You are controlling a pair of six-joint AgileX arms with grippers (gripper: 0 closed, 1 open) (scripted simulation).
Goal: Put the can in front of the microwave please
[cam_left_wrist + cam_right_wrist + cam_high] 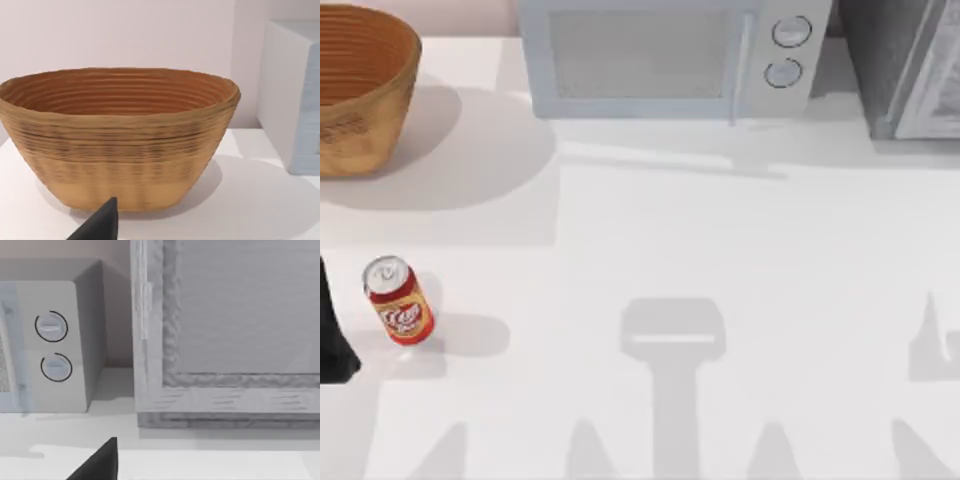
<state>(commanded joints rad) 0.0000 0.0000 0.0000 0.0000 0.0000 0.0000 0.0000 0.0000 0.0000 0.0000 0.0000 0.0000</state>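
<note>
The can [397, 300], red and orange with a cream logo and silver top, stands upright near the table's left edge, well in front of the basket. The microwave [665, 58], a pale blue-grey box with mesh door and two round dials, sits at the back centre; its dial side [52, 345] appears in the right wrist view. A dark part of my left arm [332, 330] sits at the left edge, just left of the can and apart from it. A dark tip of my left gripper [100, 225] points toward the basket. My right gripper [100, 465] faces the back right.
A woven tan basket [360, 95] stands at the back left, large in the left wrist view [117, 140]. A darker grey appliance [905, 65] stands right of the microwave. White tabletop [700, 230] stretches between the can and the microwave.
</note>
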